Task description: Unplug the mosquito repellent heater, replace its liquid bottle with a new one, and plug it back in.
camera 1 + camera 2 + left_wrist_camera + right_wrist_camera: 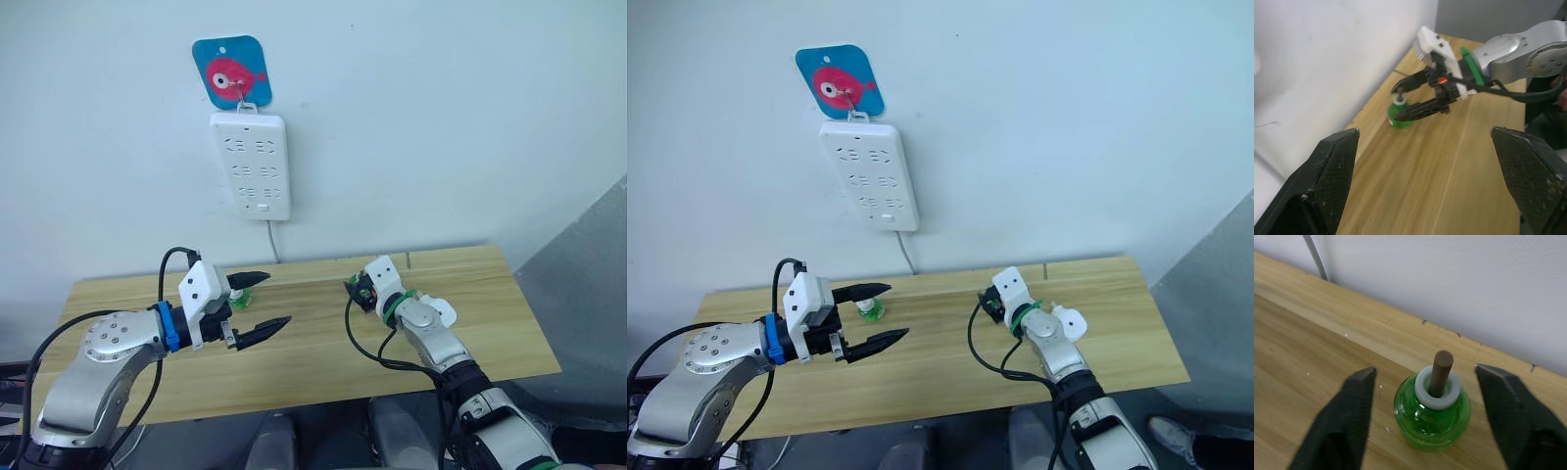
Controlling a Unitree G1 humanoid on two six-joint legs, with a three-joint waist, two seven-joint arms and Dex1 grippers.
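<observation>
Below the one power strip (251,164) on the wall stand two green liquid bottles: one (239,298) almost straight under it, just behind the left gripper (278,297), whose two fingers are spread wide and hold nothing. The other bottle (1432,413) stands down and to the right of the strip, between the parted fingers of the right gripper (1424,371), which do not touch it. A small white rounded shape (438,311) lies further right of the strip, half hidden behind the right wrist; I cannot tell whether it is the mosquito repellent heater.

Bright even room light, soft faint shadows, left wrist view slightly blurred
</observation>
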